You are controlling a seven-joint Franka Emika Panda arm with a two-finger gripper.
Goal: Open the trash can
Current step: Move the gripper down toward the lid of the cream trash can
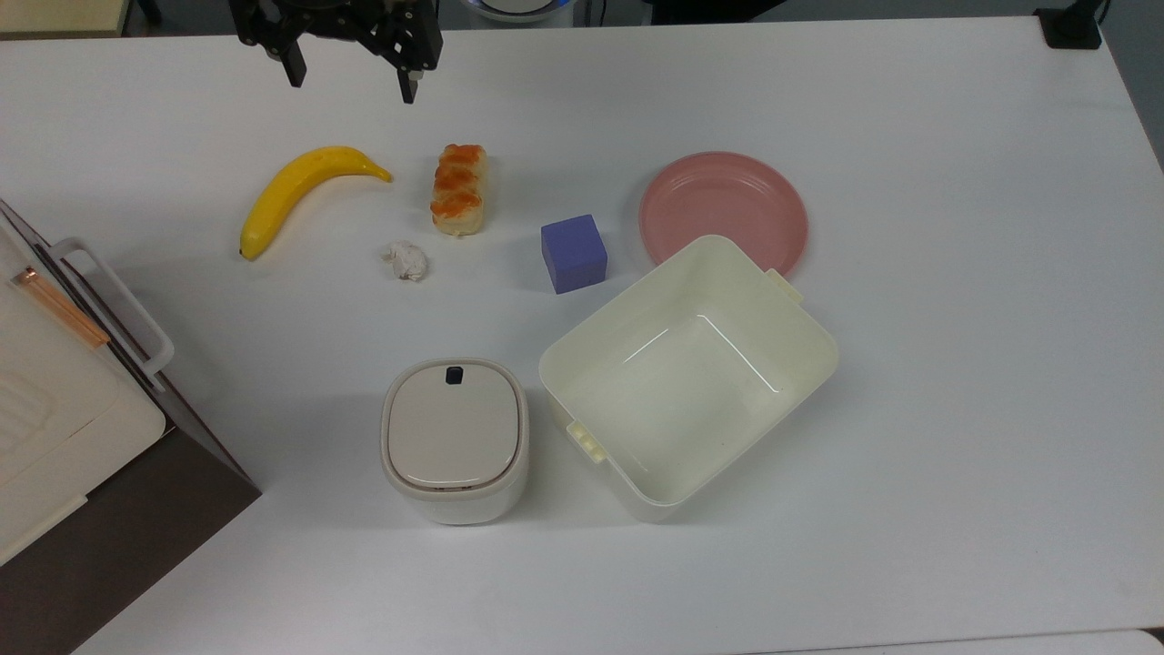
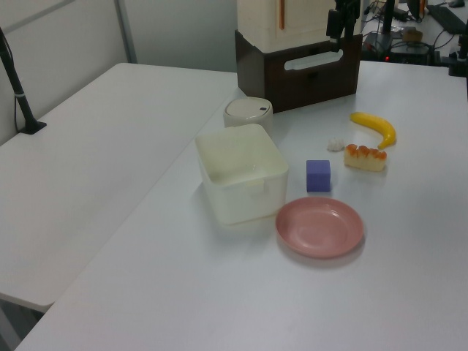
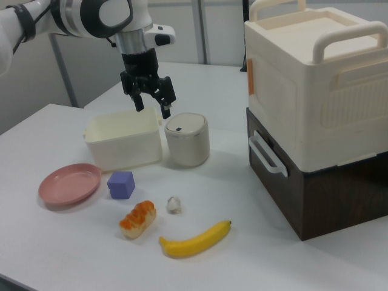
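The trash can [image 1: 455, 441] is a small cream-white rounded bin with its beige lid lying flat and shut. A small black button [image 1: 453, 373] sits at the lid's far rim. It stands beside the large tub, also in the left view [image 2: 248, 113] and the right view [image 3: 187, 139]. My gripper [image 1: 351, 80] hangs open and empty at the top view's upper edge, well away from the can and above the banana. In the right view the gripper [image 3: 153, 109] hovers in the air, its fingertips level with the can's top and just left of it.
A lidless cream tub [image 1: 800, 314] stands right of the can in the top view. A big white-and-brown appliance [image 1: 55, 428] with a handle fills the left. A banana [image 1: 291, 191], pastry [image 1: 458, 189], crumpled paper [image 1: 406, 261], purple cube [image 1: 573, 253] and pink plate [image 1: 723, 205] lie between.
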